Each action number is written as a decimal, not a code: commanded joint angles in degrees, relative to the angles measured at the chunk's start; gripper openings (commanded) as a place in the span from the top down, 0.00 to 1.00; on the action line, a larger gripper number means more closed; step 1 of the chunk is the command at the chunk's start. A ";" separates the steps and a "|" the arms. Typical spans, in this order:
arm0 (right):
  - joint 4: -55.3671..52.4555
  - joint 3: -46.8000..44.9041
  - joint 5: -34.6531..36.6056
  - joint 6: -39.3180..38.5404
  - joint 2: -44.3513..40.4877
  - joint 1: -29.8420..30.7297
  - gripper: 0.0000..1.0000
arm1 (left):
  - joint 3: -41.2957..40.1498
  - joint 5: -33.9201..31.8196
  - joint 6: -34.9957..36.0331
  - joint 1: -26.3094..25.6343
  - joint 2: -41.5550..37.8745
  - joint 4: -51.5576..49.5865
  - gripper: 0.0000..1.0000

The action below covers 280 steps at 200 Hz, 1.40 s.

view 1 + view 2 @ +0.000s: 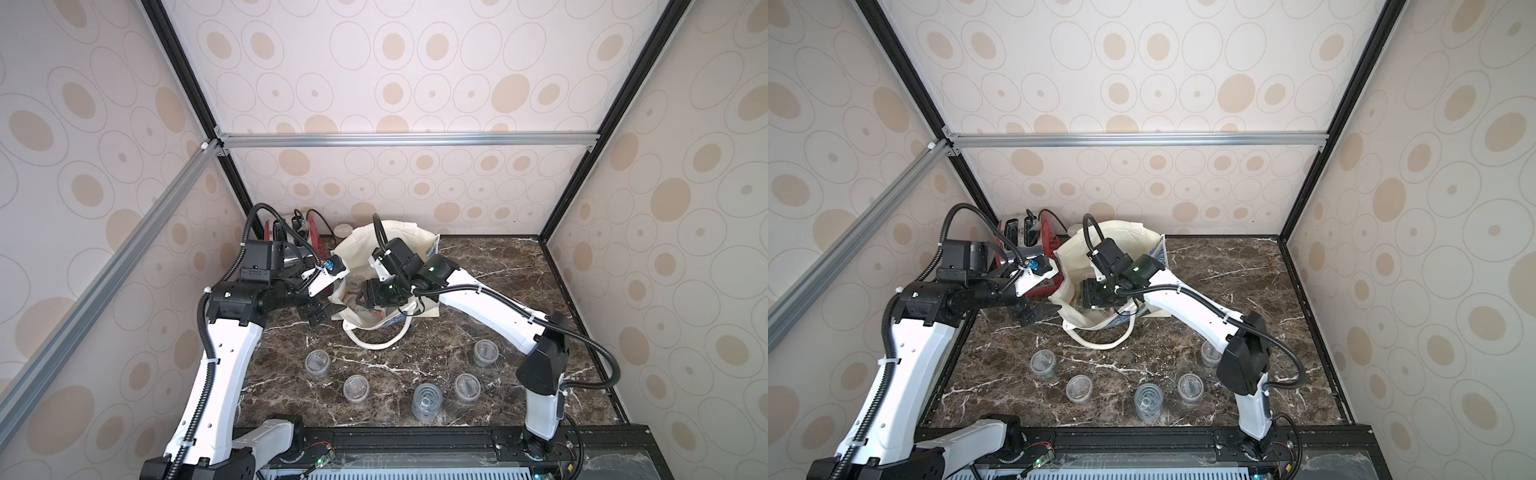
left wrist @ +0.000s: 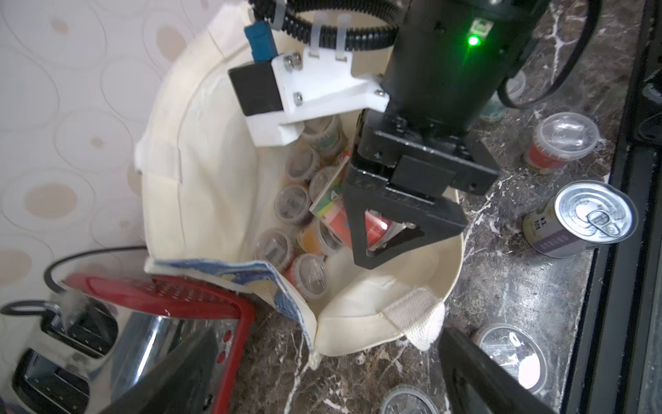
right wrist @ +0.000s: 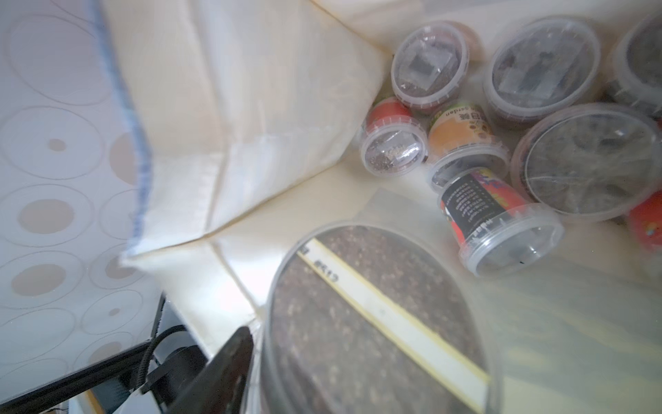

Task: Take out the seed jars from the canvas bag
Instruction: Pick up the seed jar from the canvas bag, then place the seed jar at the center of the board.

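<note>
The cream canvas bag (image 1: 360, 246) (image 1: 1076, 254) stands open at the back middle of the marble table. Several seed jars (image 2: 292, 204) (image 3: 430, 61) lie inside it, with clear lids and red or orange labels. My right gripper (image 1: 365, 297) (image 1: 1090, 297) reaches into the bag and is shut on a seed jar (image 3: 376, 322) with a red label (image 2: 372, 226); one finger (image 3: 222, 372) presses its side. My left gripper (image 1: 322, 312) (image 2: 322, 389) hangs open just outside the bag's left rim, holding nothing. Several seed jars (image 1: 318, 362) (image 1: 485, 352) stand upright on the table in front.
A tin can (image 1: 426, 401) (image 2: 580, 222) stands among the front jars. A chrome toaster (image 2: 107, 340) in a red basket (image 1: 313, 239) sits left of the bag, close to my left arm. A pale-lidded jar (image 1: 343, 229) is behind the bag. A bag handle (image 1: 374, 343) loops forward.
</note>
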 commanded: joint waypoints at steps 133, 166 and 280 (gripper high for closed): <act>-9.27 -17.48 17.26 -12.34 -27.39 -5.58 0.37 | 10.61 15.16 2.51 -2.15 12.43 1.68 0.02; -6.67 -31.05 30.55 -9.80 -35.70 -6.15 0.38 | 7.21 9.12 -1.66 -2.14 11.31 3.67 0.02; 22.97 -59.54 30.27 -8.18 -27.78 -6.63 0.36 | -3.14 -1.67 -5.55 -0.81 6.08 3.65 0.02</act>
